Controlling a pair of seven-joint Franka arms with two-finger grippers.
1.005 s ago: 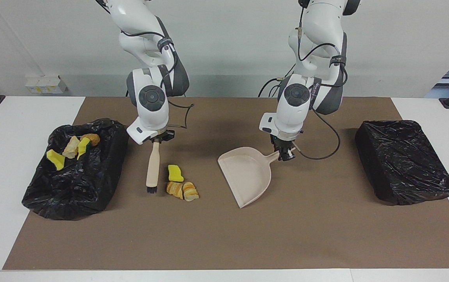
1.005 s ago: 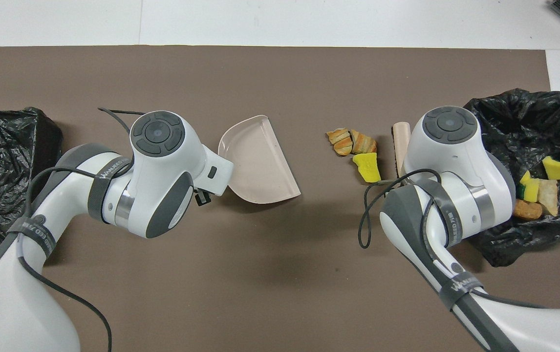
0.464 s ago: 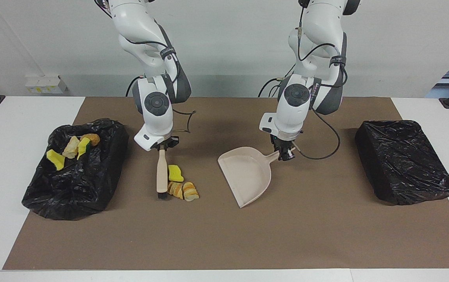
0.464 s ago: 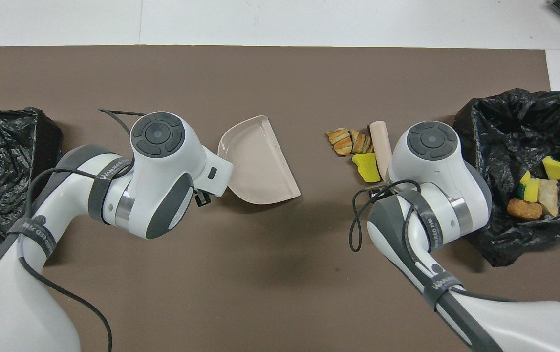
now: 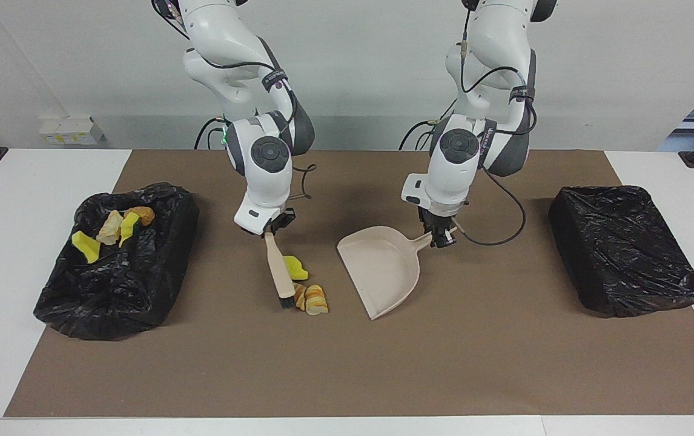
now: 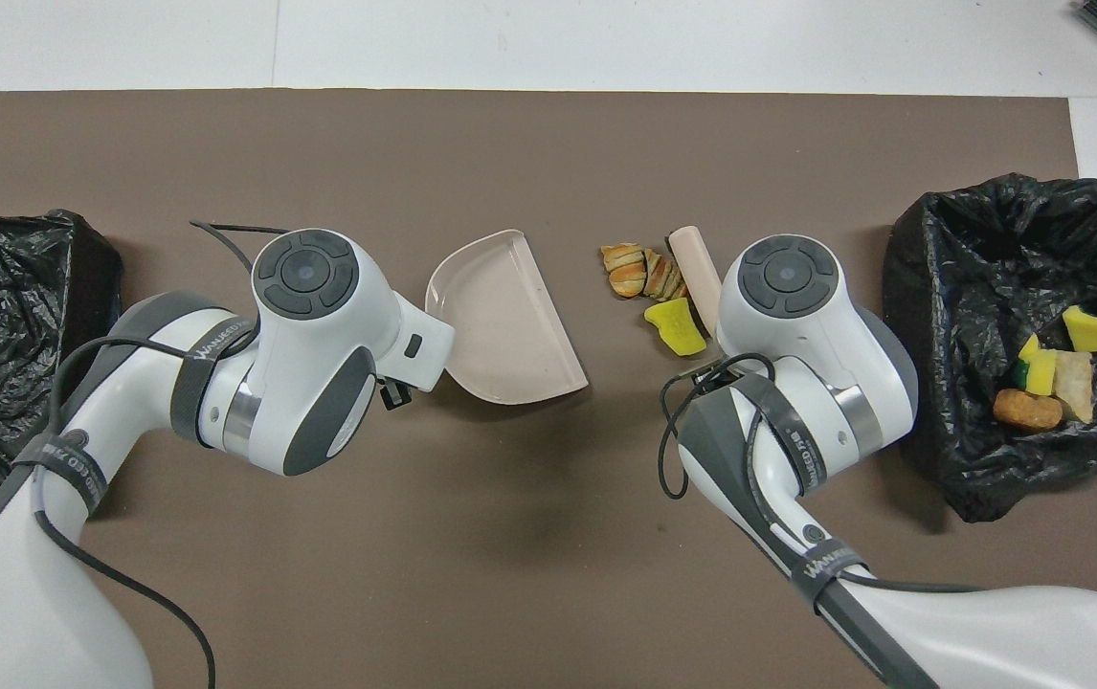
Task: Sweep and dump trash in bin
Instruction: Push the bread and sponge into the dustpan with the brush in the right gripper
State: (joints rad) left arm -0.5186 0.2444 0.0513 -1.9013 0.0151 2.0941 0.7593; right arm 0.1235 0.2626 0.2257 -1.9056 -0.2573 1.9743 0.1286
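Loose trash lies on the brown mat: a yellow sponge bit [image 5: 294, 267] [image 6: 674, 326] and two bread-like chunks [image 5: 311, 298] [image 6: 637, 271]. My right gripper [image 5: 270, 232] is shut on the beige brush [image 5: 278, 270] [image 6: 693, 264], whose dark bristles touch the chunks on the side toward the right arm's end. My left gripper [image 5: 442, 238] is shut on the handle of the beige dustpan [image 5: 381, 270] [image 6: 503, 320], which rests on the mat with its mouth toward the trash. The black-lined bin [image 5: 118, 284] [image 6: 1010, 230] at the right arm's end holds several more pieces.
A second black-bagged bin [image 5: 624, 249] [image 6: 5, 335] sits at the left arm's end of the mat. White table borders the brown mat [image 5: 347, 369]. A cable loops beside each wrist.
My right gripper has swept the brush toward the dustpan, pushing the sponge bit and bread chunks along the mat. The left gripper and dustpan have stayed put.
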